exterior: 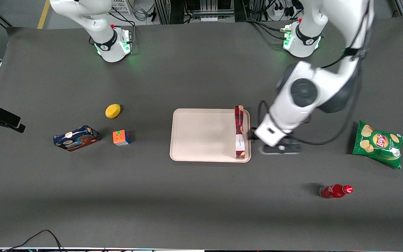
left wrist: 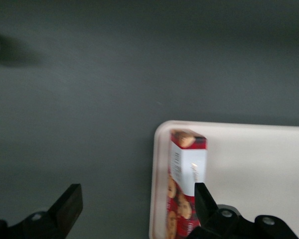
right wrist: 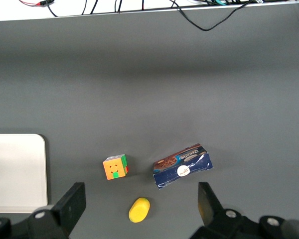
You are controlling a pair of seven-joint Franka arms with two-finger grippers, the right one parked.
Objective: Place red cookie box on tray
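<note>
On the tray (exterior: pixel 201 136), along the short edge nearest the working arm, the red cookie box (exterior: pixel 239 132) stands on one long narrow side, its dark red half farther from the front camera and its white half nearer. Its whole length rests inside the tray's low rim. Just beside the box, off the tray and over the bare dark surface (exterior: pixel 201 203), the gripper (exterior: pixel 257 134) hangs with its jaws spread wide apart, holding nothing; in the wrist view one finger (left wrist: pixel 205 203) sits close to the box and the other well clear of it. Judging from this, the placing looks done: the box is released and on the tray, and only drawing the arm away seems left. Farther from the tray, toward the working arm's end, lie a green chip bag (exterior: pixel 378 143) and a red bottle (exterior: pixel 335 191). Toward the parked arm's end lie a colour cube (exterior: pixel 121 137), a lemon (exterior: pixel 112 111) and a blue cookie box (exterior: pixel 76 138).
</note>
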